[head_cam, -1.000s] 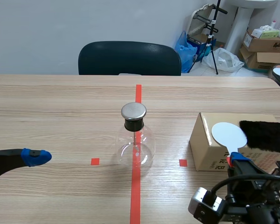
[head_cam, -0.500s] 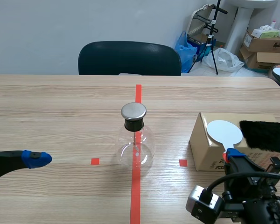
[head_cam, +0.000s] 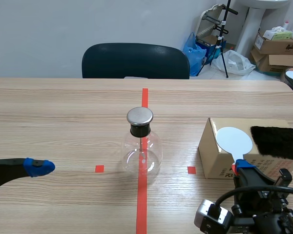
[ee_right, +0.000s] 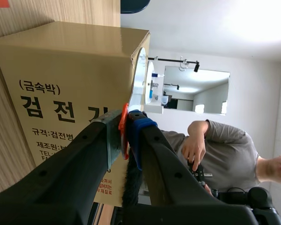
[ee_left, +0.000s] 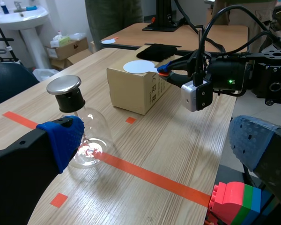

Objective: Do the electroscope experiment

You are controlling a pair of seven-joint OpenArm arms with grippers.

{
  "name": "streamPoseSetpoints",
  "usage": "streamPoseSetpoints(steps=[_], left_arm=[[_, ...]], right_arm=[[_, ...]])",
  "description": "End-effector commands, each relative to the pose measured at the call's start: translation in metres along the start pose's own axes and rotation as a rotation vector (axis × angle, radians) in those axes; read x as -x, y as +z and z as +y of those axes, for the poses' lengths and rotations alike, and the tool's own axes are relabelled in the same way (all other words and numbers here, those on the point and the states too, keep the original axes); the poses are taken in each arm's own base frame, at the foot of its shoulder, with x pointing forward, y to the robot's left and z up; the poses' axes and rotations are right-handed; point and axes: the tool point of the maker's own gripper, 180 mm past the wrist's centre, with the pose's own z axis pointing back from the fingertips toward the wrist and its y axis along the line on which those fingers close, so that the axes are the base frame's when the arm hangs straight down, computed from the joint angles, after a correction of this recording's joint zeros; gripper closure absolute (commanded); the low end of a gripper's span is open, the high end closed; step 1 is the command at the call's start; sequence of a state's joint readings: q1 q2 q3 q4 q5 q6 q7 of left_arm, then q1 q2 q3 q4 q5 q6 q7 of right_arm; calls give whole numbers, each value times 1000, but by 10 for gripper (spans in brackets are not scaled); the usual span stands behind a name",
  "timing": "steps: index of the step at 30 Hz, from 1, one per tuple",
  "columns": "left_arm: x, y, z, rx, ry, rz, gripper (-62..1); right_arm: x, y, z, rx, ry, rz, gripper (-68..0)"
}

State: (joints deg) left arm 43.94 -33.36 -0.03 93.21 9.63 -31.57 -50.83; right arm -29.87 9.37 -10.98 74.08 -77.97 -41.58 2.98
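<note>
**Scene view: disc pinched on the right, flask to its left**

The left gripper (head_cam: pixel 37 166) hangs low at the table's left side, well apart from everything. Its pads (ee_left: pixel 61 136) are spread and hold nothing.

The flask (head_cam: pixel 142 148) stands upright on the centre tape line (head_cam: pixel 142 200), with its metal cap (head_cam: pixel 139 116) on top. What hangs inside the glass is too faint to tell.

To the right is a closed cardboard box (head_cam: pixel 217 156). The white disc paddle (head_cam: pixel 234 140) sits over the box's near corner, its handle pointing back toward the robot. The right gripper (head_cam: pixel 244 168) is pressed together on that thin white handle (ee_right: pixel 123 133).

A black fur pad (head_cam: pixel 276 141) lies on the box top just right of the disc. Fur and flask cap lie on opposite sides of the disc, and the right arm is much nearer to the fur.
</note>
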Motion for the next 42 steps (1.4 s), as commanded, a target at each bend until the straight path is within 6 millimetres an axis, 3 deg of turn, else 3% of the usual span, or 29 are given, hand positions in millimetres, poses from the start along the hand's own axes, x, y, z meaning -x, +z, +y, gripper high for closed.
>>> streamPoseSetpoints(steps=[1, 11, 25, 34, 36, 42], left_arm=[[-5, -1, 2, -7, -2, -22, -623], [-5, -1, 2, -7, -2, -22, -623], [-5, -1, 2, -7, -2, -22, -623], [-5, -1, 2, -7, -2, -22, -623], [-5, -1, 2, -7, -2, -22, -623], [-4, -1, 2, -7, -2, -22, -623]], right_arm=[[3, -3, -15, 72, 9, -2, -11], [3, -3, -15, 72, 7, 0, -30], [3, -3, -15, 72, 7, 0, -321], [3, -3, -15, 72, 10, -3, -644], [3, -3, -15, 72, 10, -3, -679], [3, -3, -15, 72, 10, -3, -679]])
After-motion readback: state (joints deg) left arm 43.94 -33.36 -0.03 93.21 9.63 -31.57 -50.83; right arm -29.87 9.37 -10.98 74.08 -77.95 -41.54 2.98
